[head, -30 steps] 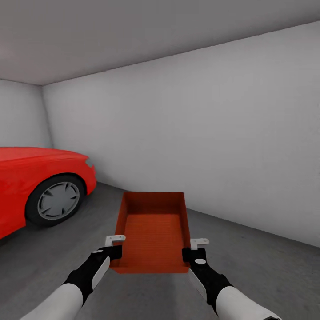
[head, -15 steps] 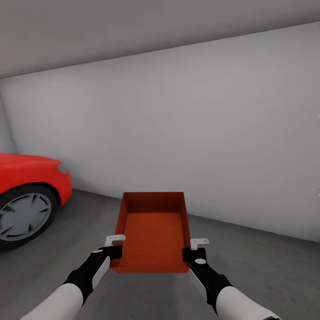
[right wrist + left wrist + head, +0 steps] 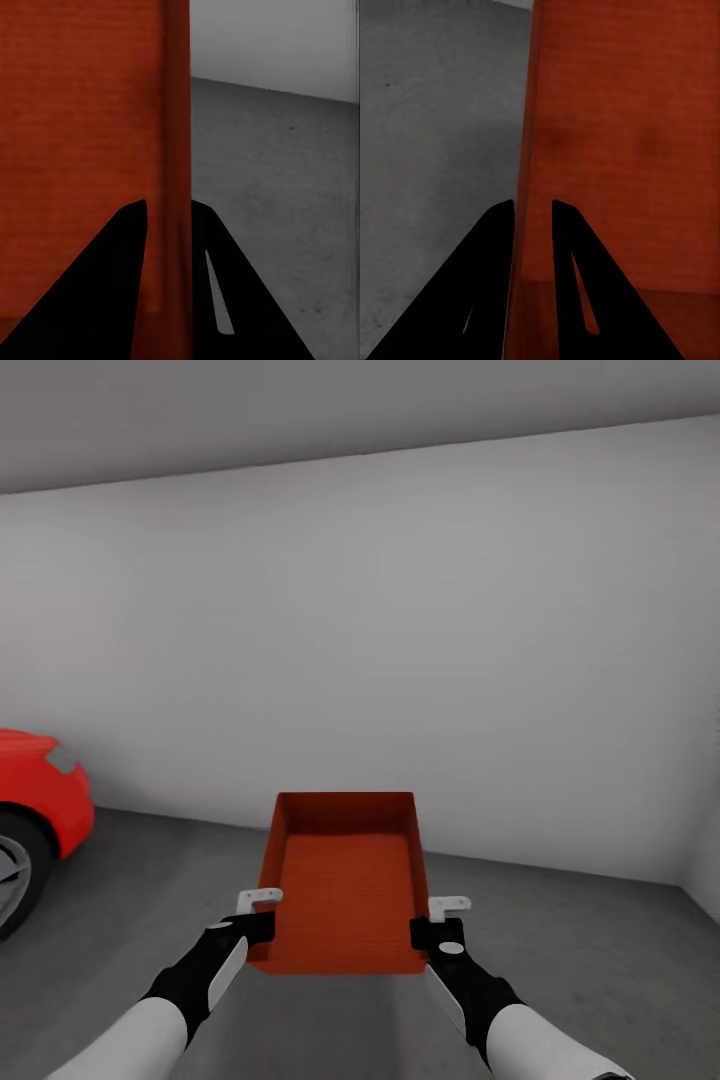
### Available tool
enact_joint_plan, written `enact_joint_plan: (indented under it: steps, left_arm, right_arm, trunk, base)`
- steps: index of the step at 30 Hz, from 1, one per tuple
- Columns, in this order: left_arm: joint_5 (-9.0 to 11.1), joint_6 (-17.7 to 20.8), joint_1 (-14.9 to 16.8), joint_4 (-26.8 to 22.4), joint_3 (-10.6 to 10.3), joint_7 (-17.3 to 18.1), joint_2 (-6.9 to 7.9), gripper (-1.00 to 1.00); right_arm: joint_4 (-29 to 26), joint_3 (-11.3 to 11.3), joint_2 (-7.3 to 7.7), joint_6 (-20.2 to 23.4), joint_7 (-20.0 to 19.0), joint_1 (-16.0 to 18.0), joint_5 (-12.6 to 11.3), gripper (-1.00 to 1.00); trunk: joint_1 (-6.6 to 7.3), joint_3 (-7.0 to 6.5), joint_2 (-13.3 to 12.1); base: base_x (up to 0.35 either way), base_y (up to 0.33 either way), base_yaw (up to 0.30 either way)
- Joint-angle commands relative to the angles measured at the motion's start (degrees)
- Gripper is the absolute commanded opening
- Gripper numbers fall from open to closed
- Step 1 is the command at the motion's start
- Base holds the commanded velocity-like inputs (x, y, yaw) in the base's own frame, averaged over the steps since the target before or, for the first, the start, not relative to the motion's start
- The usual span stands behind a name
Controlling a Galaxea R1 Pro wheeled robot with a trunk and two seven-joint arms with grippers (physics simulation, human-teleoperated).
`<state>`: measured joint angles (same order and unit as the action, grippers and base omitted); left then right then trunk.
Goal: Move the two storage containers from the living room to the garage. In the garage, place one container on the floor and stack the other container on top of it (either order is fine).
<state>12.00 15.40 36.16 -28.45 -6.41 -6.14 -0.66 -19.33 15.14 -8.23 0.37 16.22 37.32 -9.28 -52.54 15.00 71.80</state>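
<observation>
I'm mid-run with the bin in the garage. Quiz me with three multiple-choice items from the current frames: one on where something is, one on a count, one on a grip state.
1. Where is the red car relative to the held storage container?
A. to its left, at the picture's edge
B. directly behind it
C. to its right

2. How many storage containers are in the head view?
A. none
B. one
C. two

3. How is the container held?
A. resting on the floor, jaws open
B. by the left gripper alone
C. by both grippers, one on each side wall

Answers:
1. A: the red car shows at the far left, the storage container centred.
2. B: a single bin is seen there.
3. C: the left gripper and right gripper each straddle a side wall, above the floor.
</observation>
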Motion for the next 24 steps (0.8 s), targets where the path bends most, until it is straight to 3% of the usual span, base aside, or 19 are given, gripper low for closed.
enact_joint_plan:
  steps: [1, 17, 24]
  left_arm:
    - [-0.84, -1.34, 0.05, -0.29, 1.23, -0.89, 0.39, -1.0]
    - [-0.84, -1.34, 0.05, -0.27, 1.24, -0.89, 0.39, -1.0]
    - [-0.84, -1.34, 0.05, -0.28, 1.23, -0.89, 0.39, -1.0]
  right_arm:
    - [0.08, 0.75, 0.05, 0.08, -0.53, 0.04, -1.53, -1.0]
    - [0.08, 0.77, -0.01, 0.07, -0.49, 0.04, -1.53, -1.0]
    - [0.08, 0.77, -0.02, 0.09, -0.55, 0.04, -1.53, -1.0]
  trunk:
    - [-0.04, 0.08, 0.05]
    - [-0.04, 0.08, 0.05]
    - [-0.04, 0.08, 0.05]
  base:
    - [0.313, 0.187, -0.289]
    - [0.313, 0.187, -0.288]
    - [0.313, 0.187, -0.081]
